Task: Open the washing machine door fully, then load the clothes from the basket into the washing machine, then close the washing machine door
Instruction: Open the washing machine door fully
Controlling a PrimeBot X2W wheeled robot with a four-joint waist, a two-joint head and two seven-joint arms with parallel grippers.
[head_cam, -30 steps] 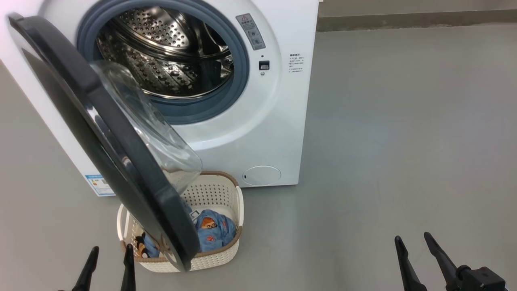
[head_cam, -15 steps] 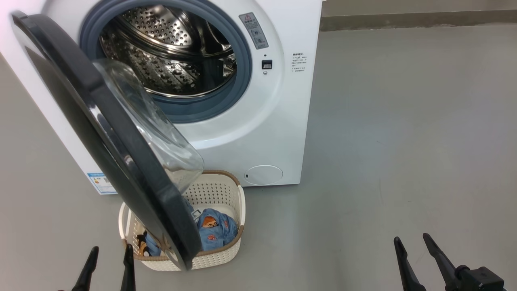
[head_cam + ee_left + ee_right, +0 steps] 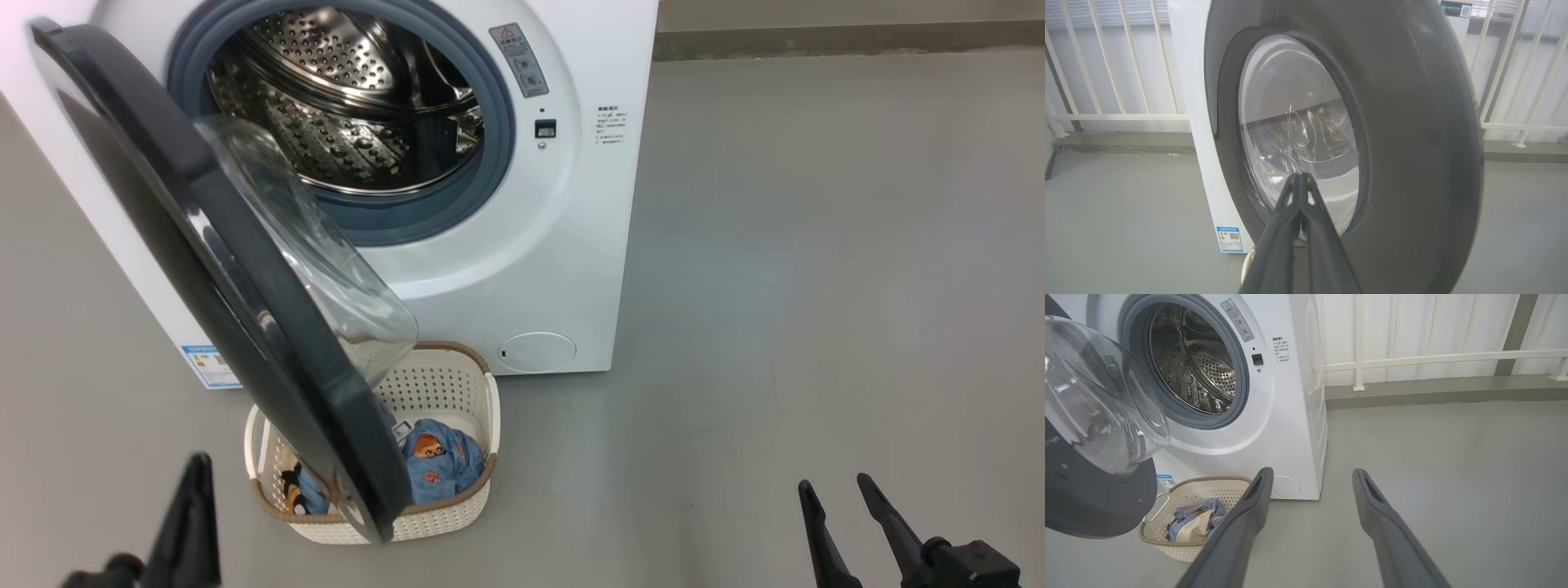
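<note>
The white washing machine (image 3: 571,245) stands with its steel drum (image 3: 343,106) exposed. The washing machine door (image 3: 204,269) hangs partly open, its free edge over the left half of the basket (image 3: 482,408). Light-blue clothes (image 3: 441,465) with orange bears lie in the basket, partly hidden by the door. My left gripper (image 3: 198,469) is shut and holds nothing, low at the left beside the basket. In the left wrist view its joined tips (image 3: 1300,176) point at the door's outer glass (image 3: 1298,122), apart from it. My right gripper (image 3: 833,483) is open over bare floor.
Grey floor (image 3: 816,245) spreads to the right of the machine. A white railing (image 3: 1433,357) on a low kerb runs behind it. The right wrist view shows the basket (image 3: 1155,535), the clothes (image 3: 1192,518) and the door's glass bowl (image 3: 1098,400).
My left gripper's fingers have come together and the gripper has risen a little in the head view. The camera has shifted slightly. The right gripper is unchanged.
</note>
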